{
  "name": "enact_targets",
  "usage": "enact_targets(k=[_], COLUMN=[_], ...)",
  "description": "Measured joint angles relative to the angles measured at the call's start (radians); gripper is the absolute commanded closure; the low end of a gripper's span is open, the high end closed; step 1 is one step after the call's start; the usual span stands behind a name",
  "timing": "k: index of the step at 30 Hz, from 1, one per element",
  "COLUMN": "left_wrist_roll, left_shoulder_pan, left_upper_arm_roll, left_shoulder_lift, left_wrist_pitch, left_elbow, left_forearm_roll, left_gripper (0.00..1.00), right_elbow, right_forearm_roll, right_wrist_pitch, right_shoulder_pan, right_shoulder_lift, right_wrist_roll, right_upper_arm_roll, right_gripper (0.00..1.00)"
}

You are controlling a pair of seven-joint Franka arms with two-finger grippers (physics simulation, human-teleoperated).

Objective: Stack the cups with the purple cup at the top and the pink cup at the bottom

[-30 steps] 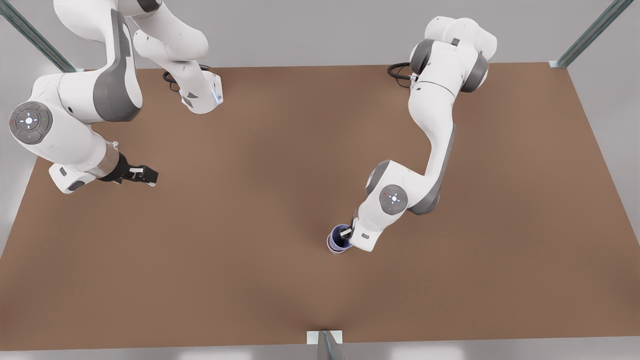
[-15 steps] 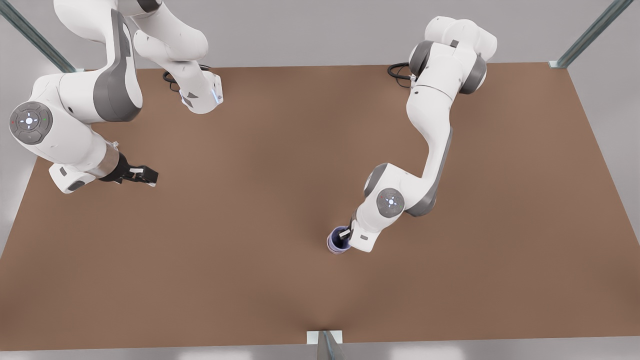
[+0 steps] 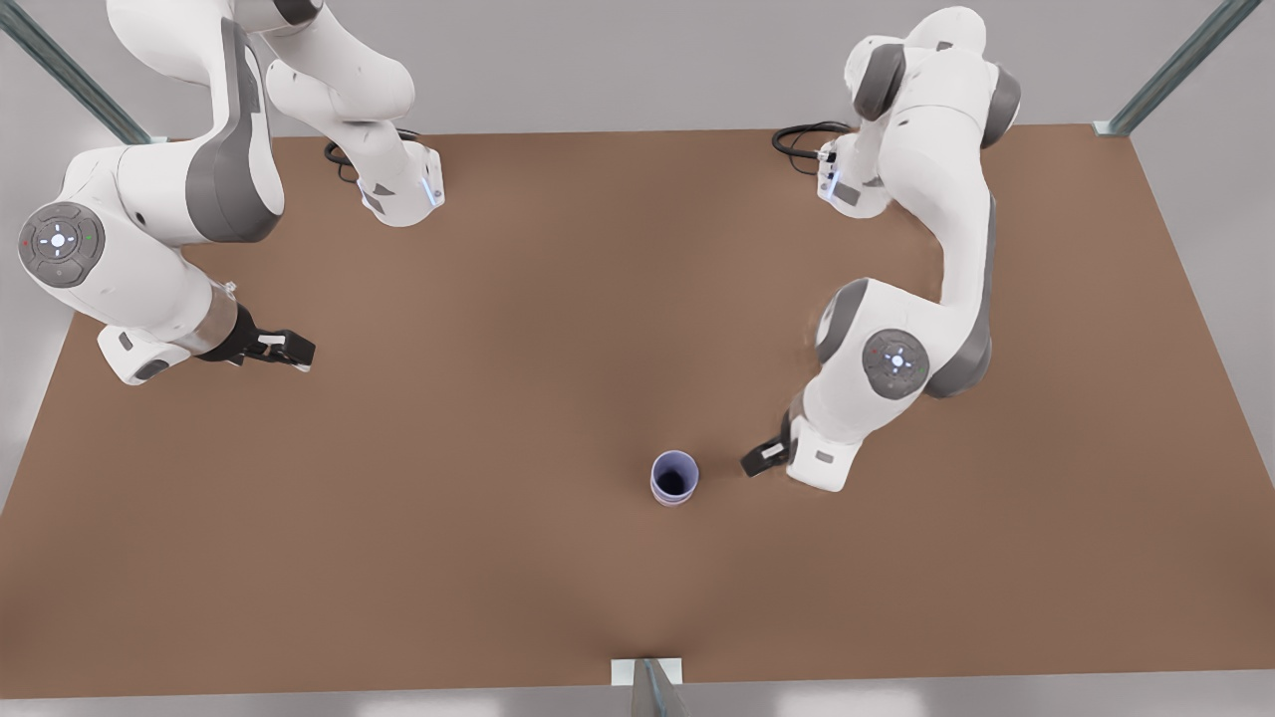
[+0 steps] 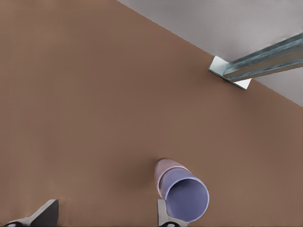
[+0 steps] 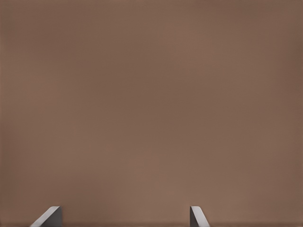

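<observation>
- Brown tabletop (image 3: 498, 448) carries the purple cup (image 3: 674, 475), which is nested upright inside the pink cup (image 3: 669, 499); the stack stands toward the near middle of the table in the front view.
- In the left wrist view the purple cup (image 4: 185, 200) is seen seated in the pink cup (image 4: 164, 171), with only a band of pink wall left showing below the purple rim.
- The left gripper (image 3: 765, 458) is seen just beside the stack on the front view's right, clear of the cups, with its fingers spread apart and nothing held between them.
- Half a second earlier that gripper was placed at the purple cup's rim, one finger inside the cup; it has since been drawn off toward the front view's right, and the arm's elbow has been swung away with it.
- The cups have been left where they stood in the earlier frames.
- The right gripper (image 3: 289, 349) is kept waiting well apart on the front view's left, unchanged from before, fingers apart and empty above bare table.
- No brand, label or writing can be read on the cups or the arms.
</observation>
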Motion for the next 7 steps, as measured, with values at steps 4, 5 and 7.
enact_targets(k=[4, 5, 7], left_wrist_roll=[0.153, 0.186, 0.247], left_shoulder_pan=[0.168, 0.173, 0.174], left_upper_arm_roll=[-0.001, -0.001, 0.000], left_shoulder_lift=[-0.294, -0.333, -0.360], left_wrist_pitch=[-0.144, -0.160, -0.192], left_elbow=[-0.277, -0.318, -0.346], left_forearm_roll=[0.099, 0.110, 0.125], left_gripper=[0.00, 0.00, 0.00], right_elbow=[0.000, 0.000, 0.000], right_forearm_roll=[0.000, 0.000, -0.001], right_wrist_pitch=[0.000, 0.000, 0.001], right_shoulder_pan=[0.001, 0.000, 0.002], right_shoulder_lift=[0.000, 0.000, 0.000], right_wrist_roll=[0.001, 0.001, -0.004], right_upper_arm_roll=[0.000, 0.000, 0.000], right_gripper=[0.00, 0.00, 0.00])
